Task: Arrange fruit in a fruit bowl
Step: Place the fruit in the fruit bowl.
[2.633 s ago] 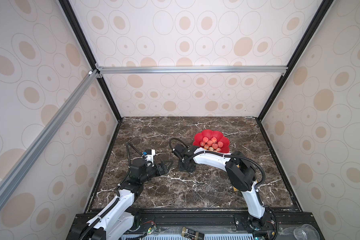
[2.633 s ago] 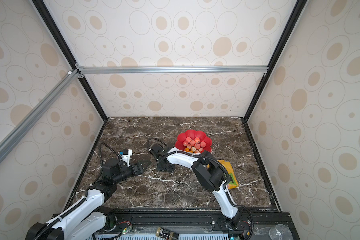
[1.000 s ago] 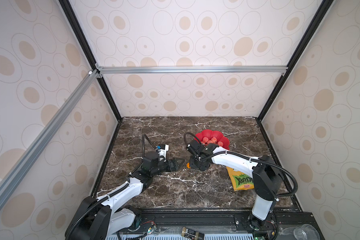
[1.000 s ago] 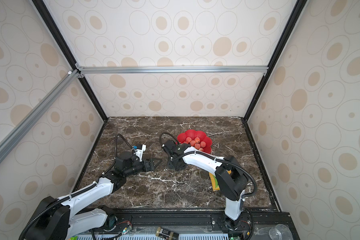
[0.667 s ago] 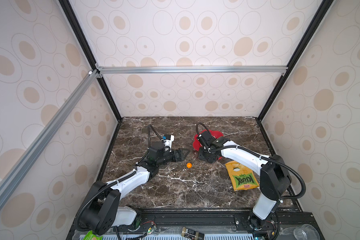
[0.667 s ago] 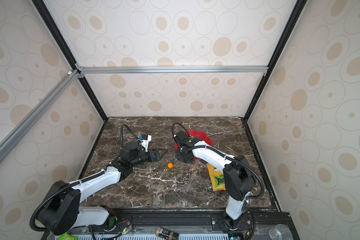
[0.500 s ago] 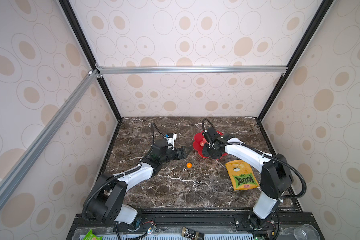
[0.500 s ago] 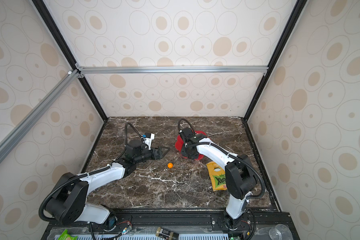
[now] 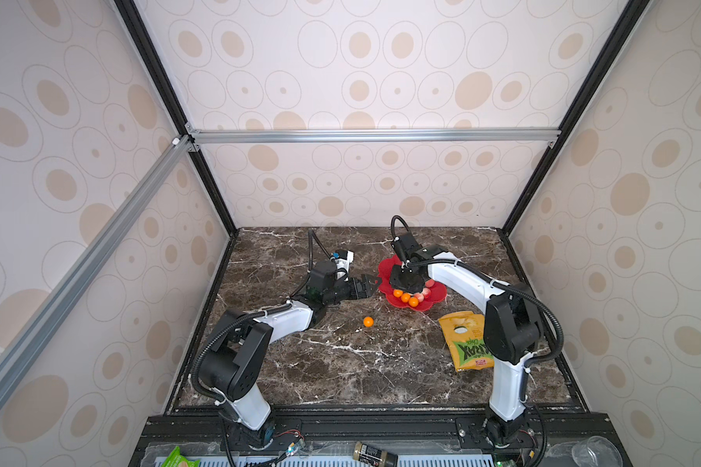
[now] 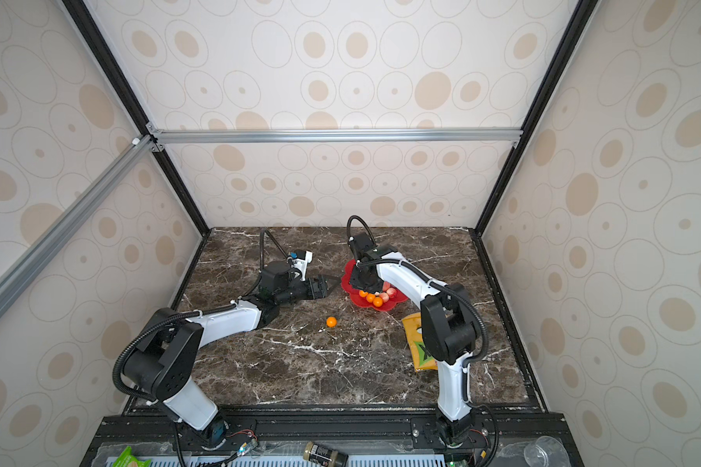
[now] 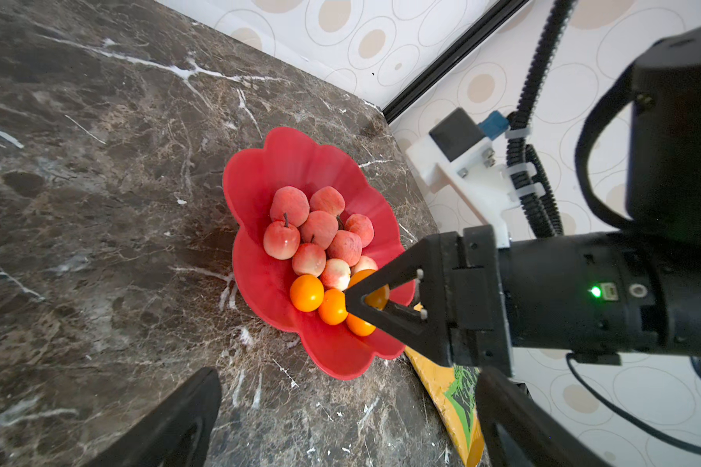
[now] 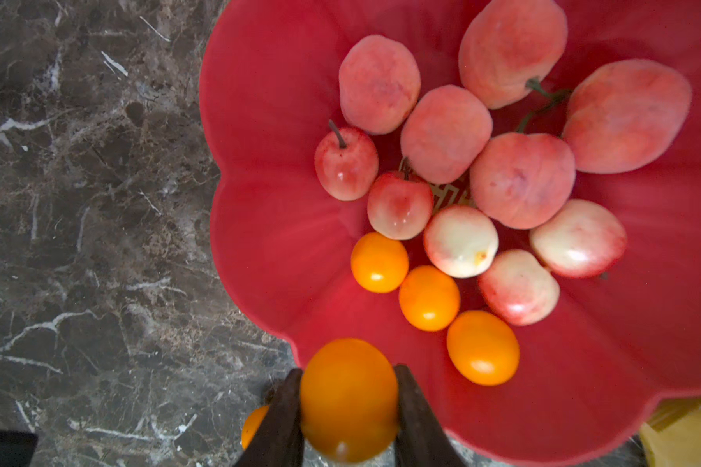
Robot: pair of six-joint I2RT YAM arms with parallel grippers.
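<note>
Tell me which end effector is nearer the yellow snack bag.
Right. The right end effector, holding an orange fruit, hangs over the red bowl, which lies next to the snack bag. The left end effector is at the bowl's opposite side.

Bright, diffuse light is seen across both top views, the pale patterned walls point(image 9: 340, 60) being nearly washed out. A soft shadow is thrown on the dark veined marble tabletop point(image 11: 98, 202) just beside the glossy red scalloped plastic bowl point(image 11: 268, 170). Small white highlights are carried by the bright orange round fruits point(image 12: 428, 298) inside the bowl. At the bowl's rim, the nearest orange fruit point(image 12: 349, 400) is rendered soft and out of focus in the right wrist view.
</note>
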